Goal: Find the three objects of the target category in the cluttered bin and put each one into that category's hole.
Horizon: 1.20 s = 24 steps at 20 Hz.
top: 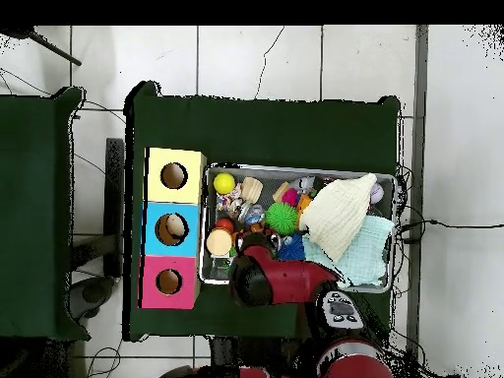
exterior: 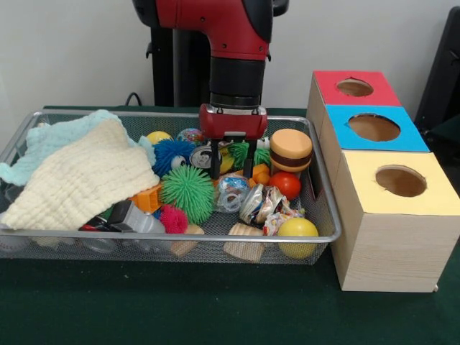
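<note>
Gripper point(exterior: 232, 169) over bin point(exterior: 325, 194), fingers spread wide, empty, tips among clutter beside green spiky ball point(exterior: 187, 192); yellow cloth point(exterior: 86, 180) covers the other end.

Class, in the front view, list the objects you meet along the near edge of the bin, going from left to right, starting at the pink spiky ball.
pink spiky ball → wooden block → yellow ball → yellow-topped box, outside the bin.

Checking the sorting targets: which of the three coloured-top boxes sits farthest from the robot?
The yellow-topped box. In the front view it is lowest in the row, ahead of the blue-topped box and the red-topped box.
</note>
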Motion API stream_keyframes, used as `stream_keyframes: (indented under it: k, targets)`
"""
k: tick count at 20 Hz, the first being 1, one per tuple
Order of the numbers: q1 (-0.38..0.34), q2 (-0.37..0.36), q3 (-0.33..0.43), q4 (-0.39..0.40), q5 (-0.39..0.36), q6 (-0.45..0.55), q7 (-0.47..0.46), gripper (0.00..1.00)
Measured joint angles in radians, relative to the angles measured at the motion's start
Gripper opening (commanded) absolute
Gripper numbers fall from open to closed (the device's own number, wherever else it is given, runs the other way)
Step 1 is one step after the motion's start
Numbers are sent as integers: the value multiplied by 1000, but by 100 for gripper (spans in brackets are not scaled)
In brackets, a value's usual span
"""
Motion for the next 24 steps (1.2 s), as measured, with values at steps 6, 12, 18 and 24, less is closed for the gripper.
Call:
stream_keyframes:
  k: [6, 12, 18, 24]
  targets:
    - [6, -1, 0, 0, 13, 0, 0, 100]
    - [6, -7, 0, 0, 15, 0, 0, 100]
    - [6, -18, 0, 0, 15, 0, 0, 100]
    - [6, -32, 0, 0, 15, 0, 0, 100]
